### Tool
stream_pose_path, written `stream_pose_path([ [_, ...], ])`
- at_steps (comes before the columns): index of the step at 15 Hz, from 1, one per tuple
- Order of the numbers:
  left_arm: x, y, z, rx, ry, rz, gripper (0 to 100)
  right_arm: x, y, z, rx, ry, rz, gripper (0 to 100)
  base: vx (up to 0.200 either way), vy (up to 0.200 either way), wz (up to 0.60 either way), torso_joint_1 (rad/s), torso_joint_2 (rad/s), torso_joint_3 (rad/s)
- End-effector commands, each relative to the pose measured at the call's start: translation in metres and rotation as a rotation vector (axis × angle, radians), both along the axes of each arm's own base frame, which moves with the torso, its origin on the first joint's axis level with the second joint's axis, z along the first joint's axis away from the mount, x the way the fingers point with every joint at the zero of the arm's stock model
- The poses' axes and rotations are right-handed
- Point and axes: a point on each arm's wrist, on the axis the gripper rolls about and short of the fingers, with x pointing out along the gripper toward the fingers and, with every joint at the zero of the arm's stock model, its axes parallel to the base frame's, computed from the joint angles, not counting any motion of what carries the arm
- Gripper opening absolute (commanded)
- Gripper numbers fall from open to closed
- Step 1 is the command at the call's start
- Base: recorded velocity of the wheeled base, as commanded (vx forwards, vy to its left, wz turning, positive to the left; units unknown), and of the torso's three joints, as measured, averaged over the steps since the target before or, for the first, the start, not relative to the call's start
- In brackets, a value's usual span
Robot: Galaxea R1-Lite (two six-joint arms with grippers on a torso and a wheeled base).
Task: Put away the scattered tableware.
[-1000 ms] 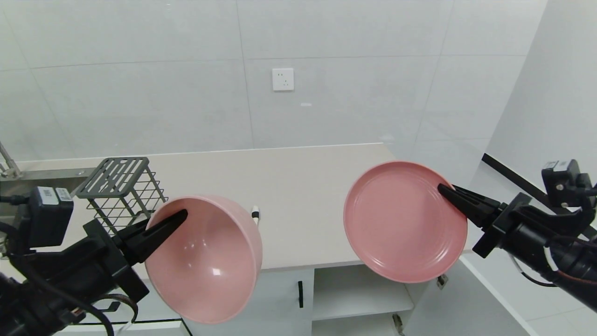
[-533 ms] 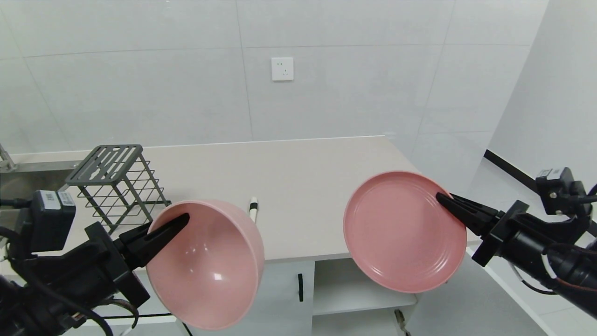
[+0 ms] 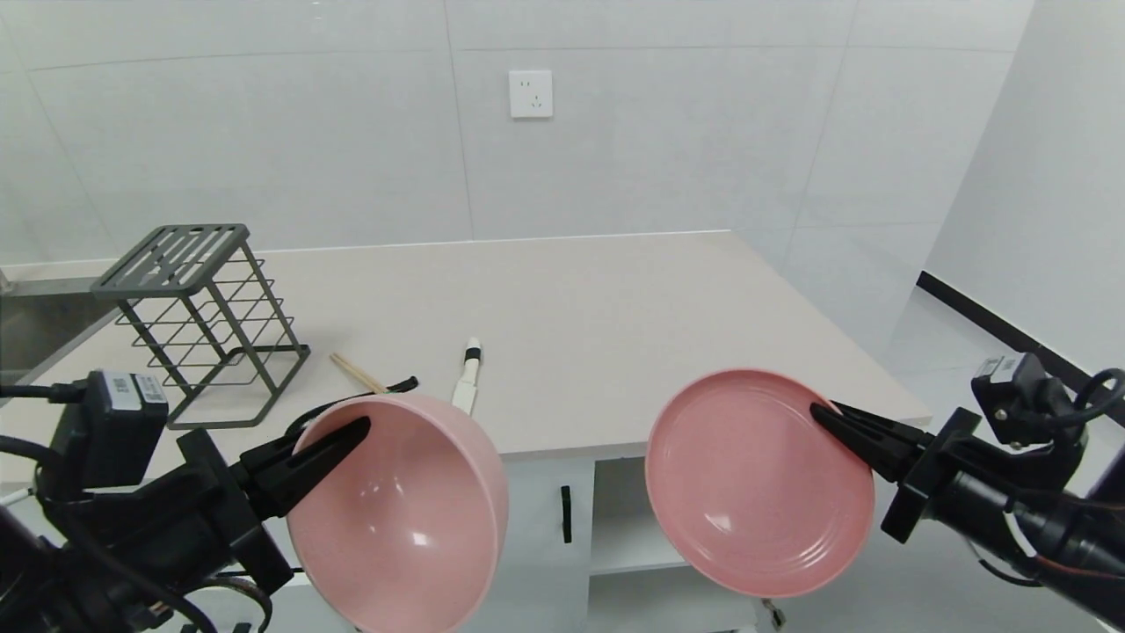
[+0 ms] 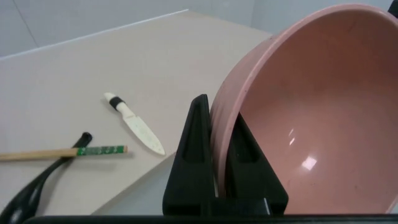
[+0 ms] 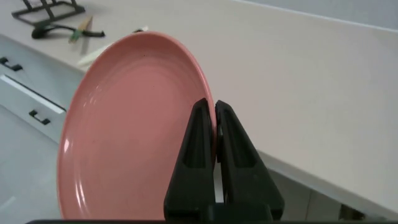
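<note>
My left gripper is shut on the rim of a pink bowl, held tilted in front of the counter's near edge at the left; the left wrist view shows the rim of the pink bowl clamped between its fingers. At the right, my right gripper is shut on the rim of a pink plate, held nearly on edge before the counter; the plate stands tilted in the right wrist view. On the counter lie a white knife, chopsticks and a black utensil.
A dark wire rack stands on the beige counter at the left. Below the counter's front is a white cabinet with an open shelf and a black handle. A tiled wall with a socket rises behind.
The head view has shifted, bringing more of the counter into sight. Both arms have come lower and nearer with the bowl and plate still gripped; chopsticks and the black utensil now show.
</note>
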Motion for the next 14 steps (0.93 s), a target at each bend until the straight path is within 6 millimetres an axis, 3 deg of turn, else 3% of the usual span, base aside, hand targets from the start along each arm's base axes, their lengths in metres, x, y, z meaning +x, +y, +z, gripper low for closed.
stream_pose_path([
  [1,0.002,-0.001,-0.003,0.007,0.018,0.000,0,-0.002,0.003,-0.008,-0.017,0.039,0.020,0,0.000,0.000,0.00,-0.276,0.54,0.261],
  [14,0.005,-0.005,-0.011,0.025,0.062,-0.020,0,0.001,0.006,-0.024,-0.047,0.116,0.031,0,0.000,0.000,0.00,-0.262,0.51,0.247],
])
